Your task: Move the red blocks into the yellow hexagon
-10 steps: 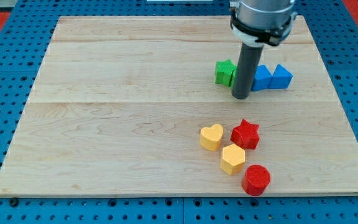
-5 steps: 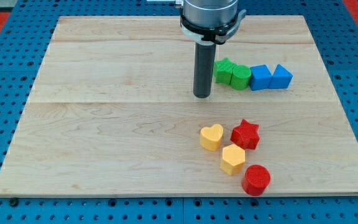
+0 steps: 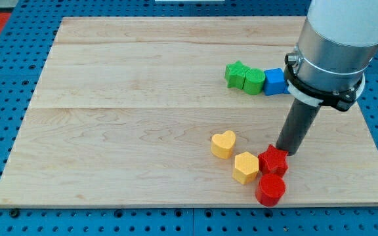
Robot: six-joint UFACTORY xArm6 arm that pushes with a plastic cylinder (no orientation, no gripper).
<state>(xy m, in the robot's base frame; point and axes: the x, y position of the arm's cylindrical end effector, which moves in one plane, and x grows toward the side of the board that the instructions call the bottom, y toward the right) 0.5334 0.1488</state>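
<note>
The rod has no jaws and holds nothing; my tip [image 3: 287, 152] sits just up and to the view's right of the red star [image 3: 273, 160], practically touching it. Beyond the star, down-left, lies the yellow hexagon [image 3: 245, 166]. The red cylinder [image 3: 270, 189] is below the star, touching it.

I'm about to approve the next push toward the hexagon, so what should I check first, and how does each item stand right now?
1. My tip located: ok, at the red star's upper right.
2. Star against the yellow hexagon: ok, they look to touch.
3. Red cylinder against the hexagon: cannot tell, close at its lower right.
4. Yellow heart out of the way: ok, left of the hexagon.
5. All blocks visible: not ok, the arm hides part of the blue block.
</note>
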